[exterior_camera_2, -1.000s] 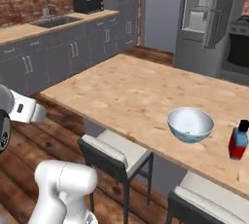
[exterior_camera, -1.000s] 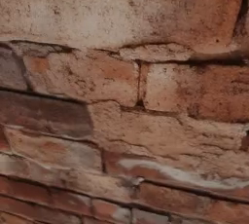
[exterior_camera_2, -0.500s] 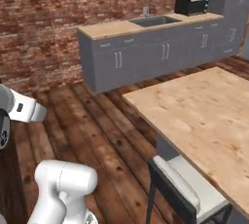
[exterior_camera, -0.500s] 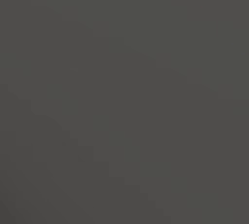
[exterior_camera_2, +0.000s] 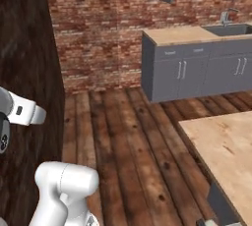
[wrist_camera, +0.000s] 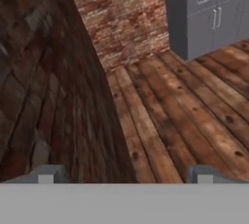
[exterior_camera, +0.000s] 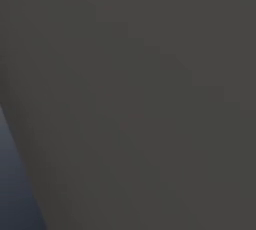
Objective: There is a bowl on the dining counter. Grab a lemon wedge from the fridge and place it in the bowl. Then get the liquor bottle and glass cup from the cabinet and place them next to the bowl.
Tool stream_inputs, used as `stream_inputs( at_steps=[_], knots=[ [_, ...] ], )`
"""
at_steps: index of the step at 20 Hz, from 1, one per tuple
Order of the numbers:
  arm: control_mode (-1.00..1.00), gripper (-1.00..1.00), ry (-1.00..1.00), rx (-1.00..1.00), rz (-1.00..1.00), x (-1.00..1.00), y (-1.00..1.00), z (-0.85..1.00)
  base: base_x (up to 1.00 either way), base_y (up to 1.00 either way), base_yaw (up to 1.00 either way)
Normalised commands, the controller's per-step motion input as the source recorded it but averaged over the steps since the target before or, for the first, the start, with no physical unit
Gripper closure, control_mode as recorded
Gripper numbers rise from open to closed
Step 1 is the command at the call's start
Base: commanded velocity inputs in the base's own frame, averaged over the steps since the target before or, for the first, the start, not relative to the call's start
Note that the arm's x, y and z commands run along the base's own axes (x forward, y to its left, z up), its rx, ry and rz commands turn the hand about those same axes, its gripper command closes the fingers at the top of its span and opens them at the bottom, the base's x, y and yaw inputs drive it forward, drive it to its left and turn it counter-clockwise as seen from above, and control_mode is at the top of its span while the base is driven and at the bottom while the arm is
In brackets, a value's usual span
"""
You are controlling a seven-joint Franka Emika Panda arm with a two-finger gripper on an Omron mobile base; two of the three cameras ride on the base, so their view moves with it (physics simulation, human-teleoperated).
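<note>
Counter [exterior_camera_2: 221,144], the dining one, shows a bare wood corner at lower right, above the plank floor [exterior_camera_2: 133,141]. Hand [wrist_camera: 126,173] hangs empty, tips spread wide, over those planks, a brick wall [wrist_camera: 126,18] far beyond.

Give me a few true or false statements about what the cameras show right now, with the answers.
1. The two-finger gripper is open and holds nothing. True.
2. The light wood-grain dining counter has a bowl on its visible corner. False: that corner is bare.
3. The wall behind is red brick. True.
4. The floor is white tile. False: it is dark wooden planks.
5. The grey base cabinets with a wood top stand against the brick wall. True.
</note>
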Motion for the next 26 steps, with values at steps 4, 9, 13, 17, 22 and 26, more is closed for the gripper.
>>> stream_inputs(
  at_steps=[4,9,13,17,22,26],
  knots=[
    [1.00,-1.00,0.00,0.00,0.00,0.00,0.00,0.00,1.00,-0.01,0.03],
    [1.00,-1.00,0.00,0.00,0.00,0.00,0.00,0.00,1.00,-0.06,-0.04],
    [1.00,-1.00,0.00,0.00,0.00,0.00,0.00,0.00,0.97,-0.08,-0.17],
    [1.00,-1.00,0.00,0.00,0.00,0.00,0.00,0.00,0.92,-0.14,-0.29],
    [1.00,-1.00,0.00,0.00,0.00,0.00,0.00,0.00,0.87,-0.14,-0.33],
    [1.00,-1.00,0.00,0.00,0.00,0.00,0.00,0.00,0.88,-0.14,-0.32]
  ],
)
